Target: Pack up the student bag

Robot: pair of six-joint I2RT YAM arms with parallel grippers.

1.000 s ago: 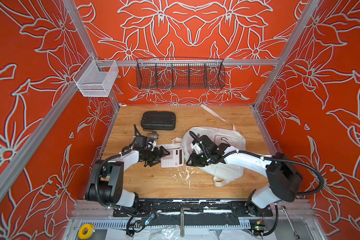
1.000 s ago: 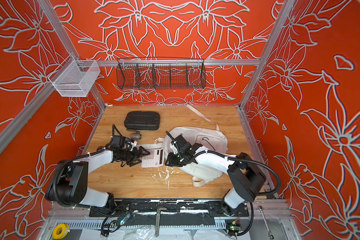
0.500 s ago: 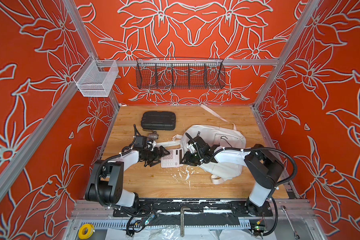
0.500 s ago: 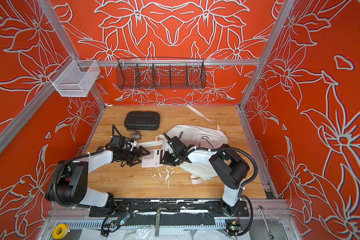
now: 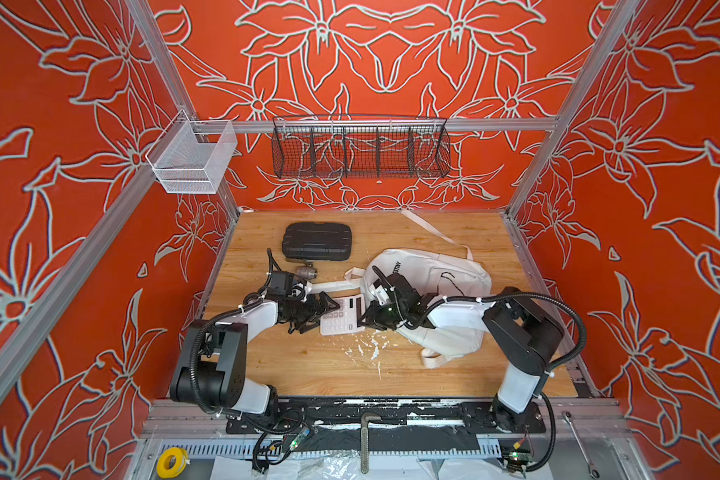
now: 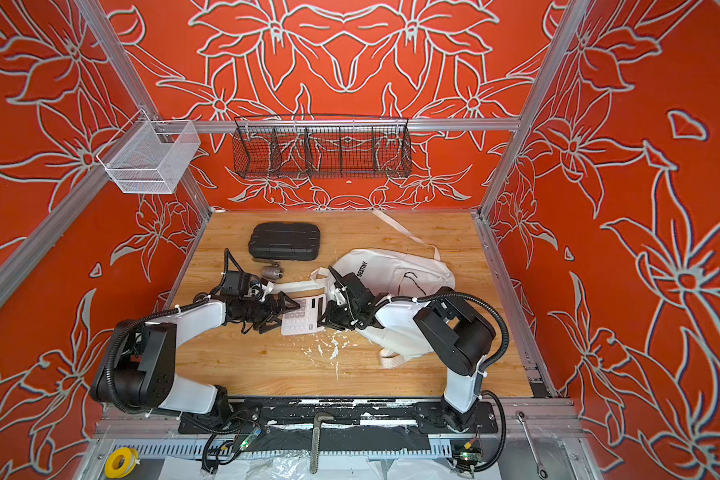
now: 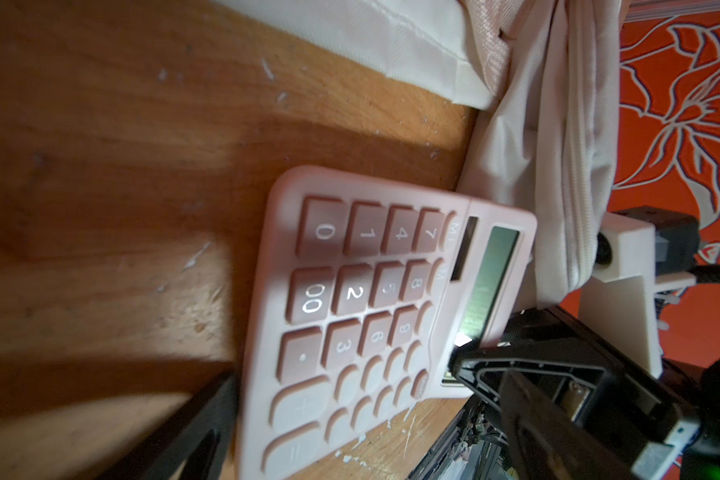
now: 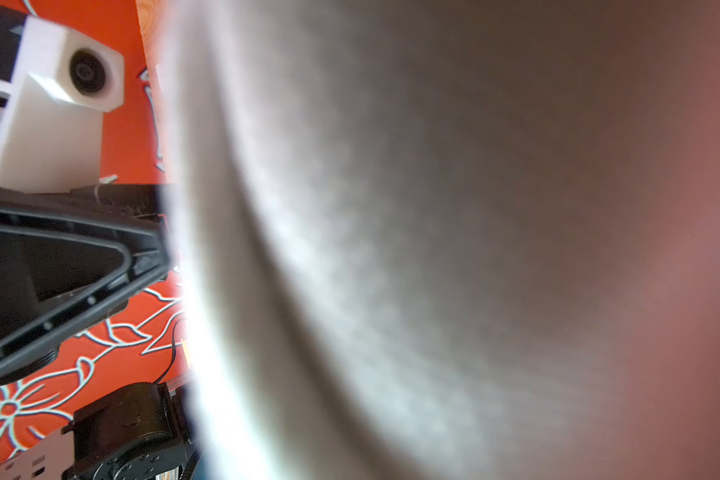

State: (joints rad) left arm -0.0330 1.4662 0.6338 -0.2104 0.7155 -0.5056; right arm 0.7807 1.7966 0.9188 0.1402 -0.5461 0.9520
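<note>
left gripper [image 5: 323,319] jaws wide apart, straddling pink calculator [image 5: 341,318], likely bracing it. right gripper [image 5: 364,320] at calculator's 3 o'clock edge; pinched or not, cannot tell. student bag [image 5: 433,274] flat just beyond, toward 3 o'clock, probably handy for loading. second ago right gripper sat nearer bag; left unmoved.

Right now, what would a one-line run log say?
left gripper open astride pale pink plastic calculator | right gripper at edge of white fabric backpack, grip unclear | calculator on wooden table, unpacked

Wooden table [image 5: 308,365]: bag [image 5: 425,266], calculator [image 5: 344,318], case [image 5: 316,241].
</note>
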